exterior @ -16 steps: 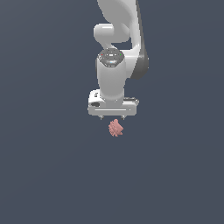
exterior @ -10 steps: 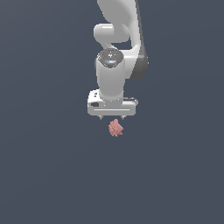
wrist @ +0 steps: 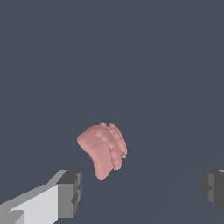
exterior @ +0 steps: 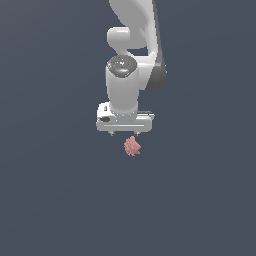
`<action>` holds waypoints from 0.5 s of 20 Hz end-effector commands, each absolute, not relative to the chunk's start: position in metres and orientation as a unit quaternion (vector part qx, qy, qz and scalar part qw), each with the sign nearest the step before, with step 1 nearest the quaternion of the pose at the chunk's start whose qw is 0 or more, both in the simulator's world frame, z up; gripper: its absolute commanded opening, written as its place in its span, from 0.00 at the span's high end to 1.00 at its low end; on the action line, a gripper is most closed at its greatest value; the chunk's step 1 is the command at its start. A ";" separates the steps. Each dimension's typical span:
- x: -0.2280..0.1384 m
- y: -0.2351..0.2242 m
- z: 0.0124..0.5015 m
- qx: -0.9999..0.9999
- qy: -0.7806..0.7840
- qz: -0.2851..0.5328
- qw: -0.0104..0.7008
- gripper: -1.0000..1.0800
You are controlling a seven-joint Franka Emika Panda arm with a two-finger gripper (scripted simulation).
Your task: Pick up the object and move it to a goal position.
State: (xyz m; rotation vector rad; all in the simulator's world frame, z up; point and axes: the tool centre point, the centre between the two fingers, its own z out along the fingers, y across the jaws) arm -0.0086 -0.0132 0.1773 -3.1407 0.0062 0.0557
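Okay, so in the exterior view the white arm hangs straight down over a plain dark grey floor, and the gripper sits right above the object, a little salmon-pink knobbly chunk. The chunk is just under the gripper's flat white body, a touch toward the exterior view's right of its middle, and only the tiny stubs of the fingers poke out below that body, so from here you can't really tell whether anything is touching the chunk. Compared with the shots from 0.8 s and 0.5 s ago, honestly only a little has changed: the chunk is in the same spot on the floor, but the arm's lower part and the gripper have shifted slightly to the exterior view's left, so the chunk is now a bit further right under the gripper. Over in the wrist view, the object lies on the floor between the two fingers, much nearer to the finger with the grey pad than to the other pad at the frame edge. The jaws are spread wide, way wider than the chunk, and they're holding nothing; there's a clear gap on both sides.
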 end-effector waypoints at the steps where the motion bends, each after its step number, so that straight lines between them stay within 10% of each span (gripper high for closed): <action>1: -0.009 -0.012 0.176 -1.000 -0.001 0.018 0.000 0.04; 10: -0.011 -0.007 0.161 -0.999 -0.052 0.014 -0.001 0.04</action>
